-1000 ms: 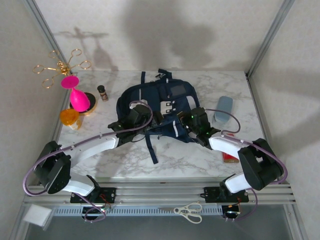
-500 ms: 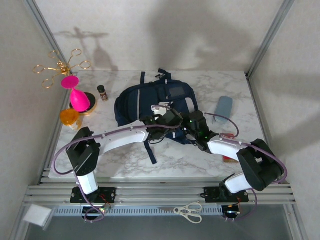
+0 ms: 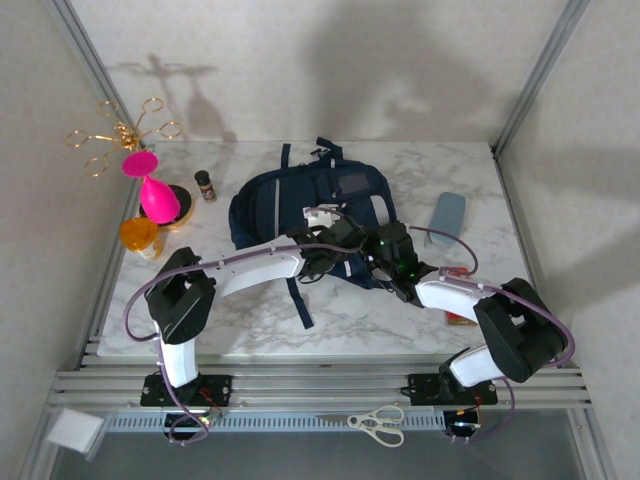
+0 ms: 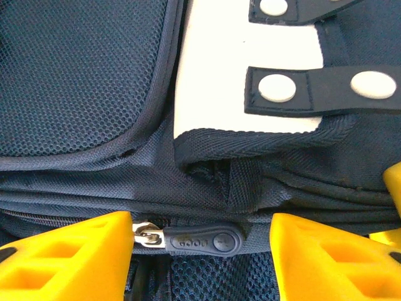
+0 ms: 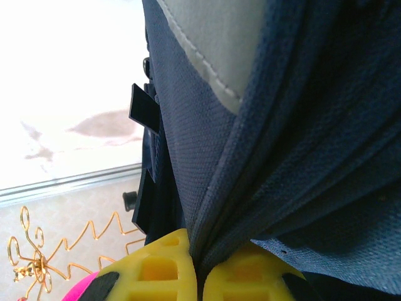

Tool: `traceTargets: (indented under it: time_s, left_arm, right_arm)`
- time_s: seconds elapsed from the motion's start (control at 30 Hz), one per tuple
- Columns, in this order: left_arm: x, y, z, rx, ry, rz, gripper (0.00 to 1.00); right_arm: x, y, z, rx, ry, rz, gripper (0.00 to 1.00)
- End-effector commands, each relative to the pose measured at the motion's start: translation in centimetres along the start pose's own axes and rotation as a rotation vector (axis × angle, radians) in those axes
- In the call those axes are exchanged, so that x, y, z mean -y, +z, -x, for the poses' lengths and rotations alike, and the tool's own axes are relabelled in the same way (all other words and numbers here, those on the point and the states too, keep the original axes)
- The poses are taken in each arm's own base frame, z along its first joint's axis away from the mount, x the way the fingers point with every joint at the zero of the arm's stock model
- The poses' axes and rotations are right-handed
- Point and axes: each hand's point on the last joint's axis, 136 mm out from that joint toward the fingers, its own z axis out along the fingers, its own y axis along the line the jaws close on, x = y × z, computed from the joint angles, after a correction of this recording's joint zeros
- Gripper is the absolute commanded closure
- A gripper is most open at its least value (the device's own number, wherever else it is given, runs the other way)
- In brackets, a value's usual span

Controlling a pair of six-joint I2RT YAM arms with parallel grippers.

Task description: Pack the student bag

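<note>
The student bag (image 3: 290, 195), navy with grey-white patches, lies flat in the middle of the marble table. My left gripper (image 3: 338, 236) reaches across its near edge and is open. In the left wrist view its yellow fingers (image 4: 69, 260) stand on either side of a dark rubber zipper pull (image 4: 207, 241) with a metal slider, without touching it. My right gripper (image 3: 385, 252) is at the bag's near right edge, just beside the left one. There the right gripper (image 5: 202, 266) is shut on a fold of the navy bag fabric (image 5: 282, 157), which rises taut from the pinch.
A pink goblet (image 3: 152, 195), an orange cup (image 3: 138, 233), a small brown bottle (image 3: 205, 184) and a gold wire stand (image 3: 120, 130) crowd the far left. A blue-grey case (image 3: 447, 218) lies right of the bag, a red item (image 3: 460, 312) under the right arm. Scissors (image 3: 377, 422) rest on the front rail.
My left arm has come down to the zipper pull beside the right gripper. The right gripper has kept its pinch on the fabric.
</note>
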Motion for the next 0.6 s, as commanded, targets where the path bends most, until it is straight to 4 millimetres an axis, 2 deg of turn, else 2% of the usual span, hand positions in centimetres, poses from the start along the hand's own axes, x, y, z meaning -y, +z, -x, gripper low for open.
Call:
traceTargets:
  time_s: [0.0, 0.13, 0.3, 0.47, 0.57]
  left_arm:
    - [-1.1, 0.9, 0.3, 0.012, 0.018, 0.046, 0.41]
    - [-2.3, 1.3, 0.4, 0.018, 0.012, 0.078, 0.46]
    - [-3.4, 0.2, 1.3, 0.056, -0.014, 0.075, 0.56]
    - [-4.8, -1.7, 2.2, 0.082, -0.054, 0.054, 0.57]
    - [-7.1, -2.2, 2.6, 0.088, -0.094, 0.074, 0.59]
  right_arm:
    - [-5.6, -0.5, -2.4, -0.099, -0.014, 0.183, 1.0]
    - [-5.9, -0.8, -2.2, -0.085, -0.027, 0.18, 1.0]
    - [-6.4, -0.9, -1.9, -0.067, -0.044, 0.186, 1.0]
    - [-6.7, -0.9, -1.8, -0.064, -0.06, 0.191, 1.0]
    - [-6.6, -1.0, -1.8, -0.061, -0.061, 0.194, 1.0]
